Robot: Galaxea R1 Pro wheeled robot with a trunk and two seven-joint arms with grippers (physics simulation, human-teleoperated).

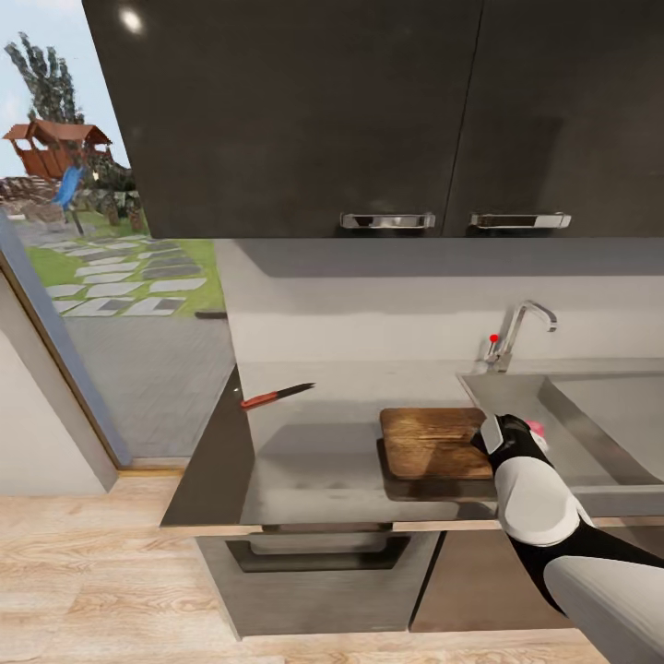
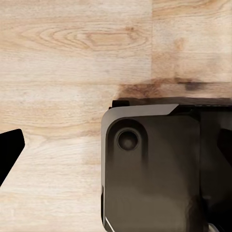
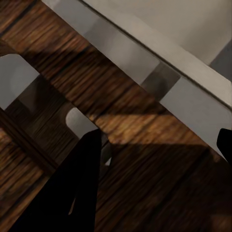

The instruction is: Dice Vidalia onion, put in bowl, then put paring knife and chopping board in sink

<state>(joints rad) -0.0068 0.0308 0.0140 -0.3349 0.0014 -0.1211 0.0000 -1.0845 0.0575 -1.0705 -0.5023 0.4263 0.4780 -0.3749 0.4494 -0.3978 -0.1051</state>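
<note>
Chopping board (image 1: 435,443) lies lower centre, right gripper (image 1: 491,433) at its right edge; jaws parted, grip unclear.

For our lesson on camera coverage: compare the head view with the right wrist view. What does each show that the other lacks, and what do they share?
Head view alone: the paring knife lying on the countertop apart from the board, the chrome tap, the dark wall cabinets and the window.
Right wrist view alone: the right end effector close over the board's grain, with a dark fingertip.
Both: the chopping board beside the sink rim.
</note>
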